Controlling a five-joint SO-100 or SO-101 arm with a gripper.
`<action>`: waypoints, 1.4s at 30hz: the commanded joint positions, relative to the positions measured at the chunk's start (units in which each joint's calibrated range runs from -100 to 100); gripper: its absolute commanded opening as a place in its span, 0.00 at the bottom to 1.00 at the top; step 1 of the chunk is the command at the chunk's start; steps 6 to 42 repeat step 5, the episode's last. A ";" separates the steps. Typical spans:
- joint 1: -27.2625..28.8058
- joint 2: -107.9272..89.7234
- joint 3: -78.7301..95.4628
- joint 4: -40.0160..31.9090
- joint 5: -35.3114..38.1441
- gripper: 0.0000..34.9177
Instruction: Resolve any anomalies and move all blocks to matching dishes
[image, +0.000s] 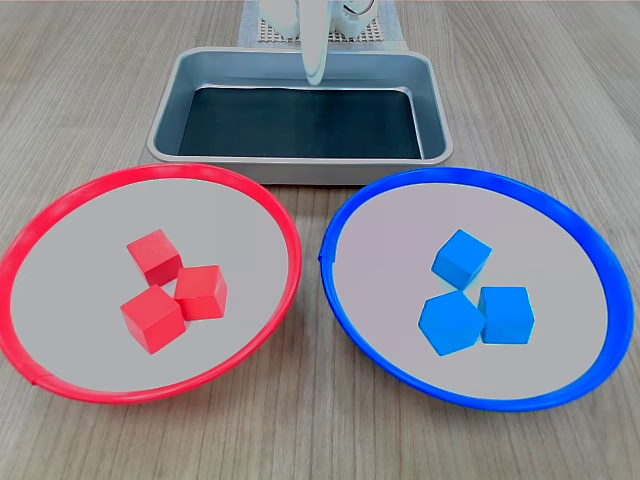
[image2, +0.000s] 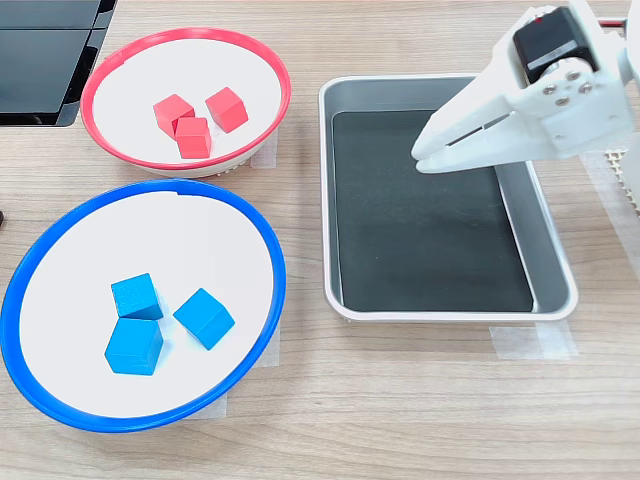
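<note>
Now: three red matte cubes (image2: 195, 122) in red-rimmed round dish (image2: 268, 70) | three blue cubes (image2: 160, 323) in blue-rimmed dish (image2: 262, 240) | white gripper (image2: 428, 155) above silver tray (image2: 552, 255), jaws together, empty, dishes toward the second exterior view's left.

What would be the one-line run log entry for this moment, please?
red blocks: three in red-rimmed dish | blue blocks: three in blue-rimmed dish | tray: empty | gripper: over tray, holding nothing

Red blocks (image: 172, 288), red-rimmed dish (image: 262, 196), blue blocks (image: 472, 293), blue-rimmed dish (image: 560, 205), silver black-bottomed tray (image: 300, 68), white gripper (image2: 428, 150)
</note>
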 joint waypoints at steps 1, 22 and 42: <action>0.43 -0.26 0.00 0.19 -0.20 0.01; 0.43 -0.26 0.00 0.19 -0.20 0.01; 0.43 -0.26 0.00 0.19 -0.20 0.01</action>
